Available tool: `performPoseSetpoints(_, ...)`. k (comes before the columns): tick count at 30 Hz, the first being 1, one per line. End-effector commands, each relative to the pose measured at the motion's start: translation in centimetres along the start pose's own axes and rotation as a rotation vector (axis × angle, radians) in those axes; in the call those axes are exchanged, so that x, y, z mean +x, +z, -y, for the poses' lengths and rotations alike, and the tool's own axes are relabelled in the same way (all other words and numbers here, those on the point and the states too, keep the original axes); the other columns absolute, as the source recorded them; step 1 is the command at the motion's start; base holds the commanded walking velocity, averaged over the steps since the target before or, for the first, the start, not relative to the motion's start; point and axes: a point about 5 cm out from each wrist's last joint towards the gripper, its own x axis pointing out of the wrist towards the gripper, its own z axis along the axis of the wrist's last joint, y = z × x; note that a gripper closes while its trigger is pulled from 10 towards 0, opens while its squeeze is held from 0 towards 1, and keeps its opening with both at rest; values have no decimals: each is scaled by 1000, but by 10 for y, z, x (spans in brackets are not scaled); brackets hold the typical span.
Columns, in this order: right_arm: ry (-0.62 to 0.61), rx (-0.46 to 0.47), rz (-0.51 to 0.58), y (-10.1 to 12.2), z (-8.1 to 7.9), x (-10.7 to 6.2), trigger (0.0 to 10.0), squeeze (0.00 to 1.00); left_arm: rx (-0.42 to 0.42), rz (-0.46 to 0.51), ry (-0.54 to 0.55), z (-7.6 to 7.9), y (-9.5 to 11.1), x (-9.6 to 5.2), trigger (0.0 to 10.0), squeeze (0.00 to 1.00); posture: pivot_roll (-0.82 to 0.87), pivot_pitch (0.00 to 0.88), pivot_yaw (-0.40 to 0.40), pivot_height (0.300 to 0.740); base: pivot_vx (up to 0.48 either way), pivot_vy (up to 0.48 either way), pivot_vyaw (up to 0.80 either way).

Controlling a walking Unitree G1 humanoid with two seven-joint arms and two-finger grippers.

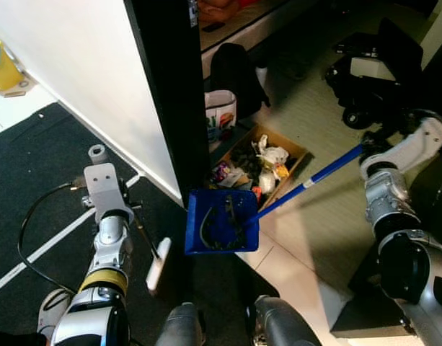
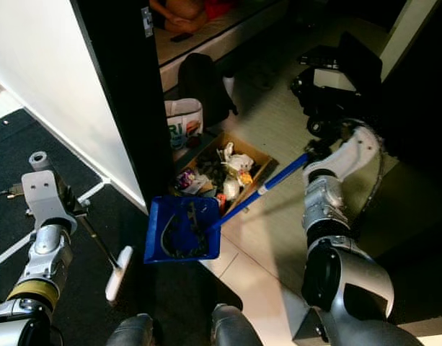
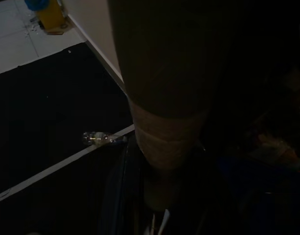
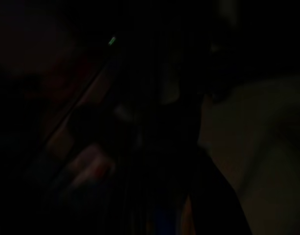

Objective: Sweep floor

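A blue dustpan (image 1: 221, 220) with dark debris in it hangs low over the floor beside a cardboard box (image 1: 295, 149) full of rubbish. Its long blue and white handle (image 1: 314, 179) runs up to the right, where my right gripper (image 1: 370, 148) is shut on its end. On the left, my left gripper (image 1: 128, 207) is shut on the thin dark handle of a small brush. The brush's white head (image 1: 157, 265) hangs just over the black mat. Both wrist views are very dark.
A black door edge (image 1: 166, 94) and a white wall (image 1: 84, 65) stand right behind the dustpan. A black backpack (image 1: 235, 72) and a white bag (image 1: 221, 115) sit by the box. A black wheeled machine (image 1: 372, 79) is at the far right. A cable (image 1: 29, 216) loops from my left gripper back to my left arm.
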Motion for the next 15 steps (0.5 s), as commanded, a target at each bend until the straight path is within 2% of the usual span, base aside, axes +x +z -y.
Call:
performPoseSetpoints(1, -36, 30, 116, 25, -2, 6, 10000, 0, -1, 47, -12, 1, 10, 3, 10000, 0, 46, 13, -28, 740, 349, 0, 0)
performPoseSetpoints(4, -135, -15, 182, 43, 5, 10, 10000, 0, 22, 47, -31, 3, 8, 2, 10000, 0, 46, 16, -27, 740, 351, 0, 0)
performPoseSetpoints(7, -158, -11, 210, 50, 6, 11, 10000, 0, 42, 46, -40, 3, 7, 0, 10000, 0, 46, 17, -27, 740, 349, 0, 0)
performPoseSetpoints(15, -255, 5, 262, 58, 5, 12, 10000, 0, 61, 48, -38, -1, 3, -3, 10000, 0, 49, 19, -30, 740, 412, 0, 0)
